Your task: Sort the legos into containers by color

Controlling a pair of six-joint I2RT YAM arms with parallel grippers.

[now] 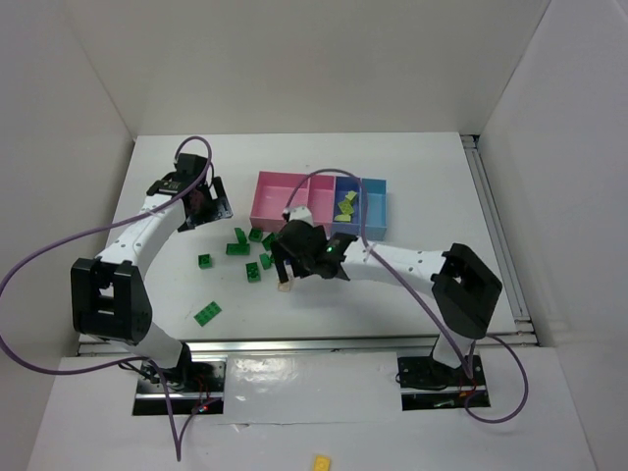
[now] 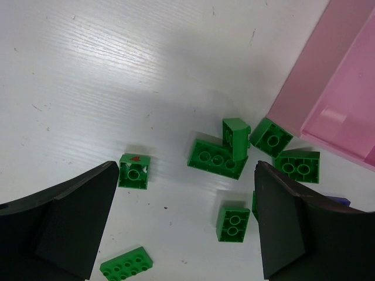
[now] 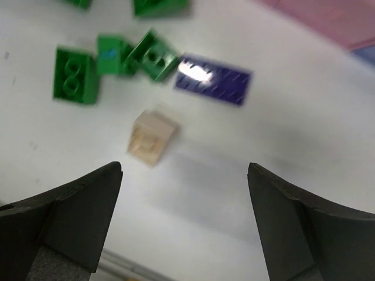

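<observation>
The left gripper (image 2: 187, 190) hovers with its jaws wide apart and empty over the small green studded plastic bricks (image 2: 218, 159). These lie loose on the white desk (image 1: 324, 314), not yet sorted. The right gripper (image 3: 184, 175) is also spread open and holds nothing. A beige brick (image 3: 152, 137) and a flat dark purple plate (image 3: 214, 80) lie on the desk just ahead of it. The low pink and blue plastic tray (image 1: 270, 196) holds only pale yellow-green bricks (image 1: 345, 204), in a blue compartment. I judge most of the sorting remains. The right arm hides part of the pile from above, and the right wrist view is blurred.
</observation>
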